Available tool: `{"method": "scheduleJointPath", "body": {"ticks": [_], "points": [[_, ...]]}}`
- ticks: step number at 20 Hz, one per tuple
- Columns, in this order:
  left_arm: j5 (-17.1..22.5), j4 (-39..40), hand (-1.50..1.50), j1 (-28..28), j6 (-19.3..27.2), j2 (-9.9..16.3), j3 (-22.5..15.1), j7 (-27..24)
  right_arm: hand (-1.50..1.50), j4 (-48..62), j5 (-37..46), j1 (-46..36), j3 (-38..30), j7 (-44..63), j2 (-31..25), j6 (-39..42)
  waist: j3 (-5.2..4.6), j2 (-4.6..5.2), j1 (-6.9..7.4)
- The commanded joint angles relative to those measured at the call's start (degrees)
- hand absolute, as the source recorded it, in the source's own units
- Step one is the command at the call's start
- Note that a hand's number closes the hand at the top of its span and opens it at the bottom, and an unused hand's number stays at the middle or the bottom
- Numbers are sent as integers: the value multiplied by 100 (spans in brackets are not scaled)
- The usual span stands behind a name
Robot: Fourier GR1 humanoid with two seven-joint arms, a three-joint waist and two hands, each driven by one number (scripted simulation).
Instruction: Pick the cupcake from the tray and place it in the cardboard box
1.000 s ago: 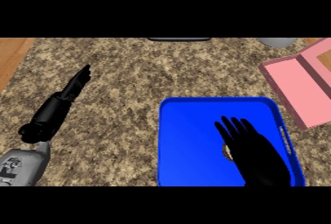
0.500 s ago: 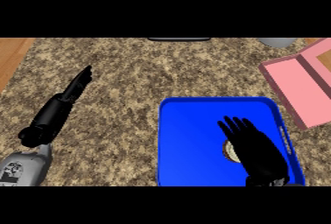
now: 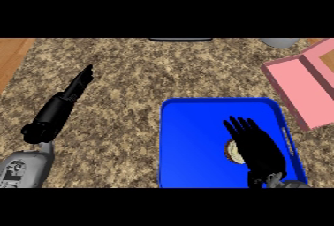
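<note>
- Pale edge of the cupcake (image 3: 230,150) peeks out on the blue tray (image 3: 195,132), mostly hidden under the right hand (image 3: 256,148).
- Fingers straight, slightly spread; best curled round it before lifting.
- Pink box (image 3: 301,90) waits right, beyond the tray.
- Left hand (image 3: 79,83) rests straight-fingered.

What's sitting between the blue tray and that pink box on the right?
Nothing: the head view shows only a bare strip of speckled counter between the blue tray and the pink box.
</note>
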Motion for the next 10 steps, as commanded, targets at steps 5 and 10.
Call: {"method": "scheduleJointPath", "body": {"ticks": [5, 10], "points": [[-312, 31, 0, 220, -118, -212, 162, -284, -150, -6, 212, 281, -227, -350, 264, 168, -1, -4, -2], [-158, -90, 0, 329, -302, -80, 295, -302, 150, 991, 641, 21, 182, -1297, 283, -990, 1, 1, 33]]}}
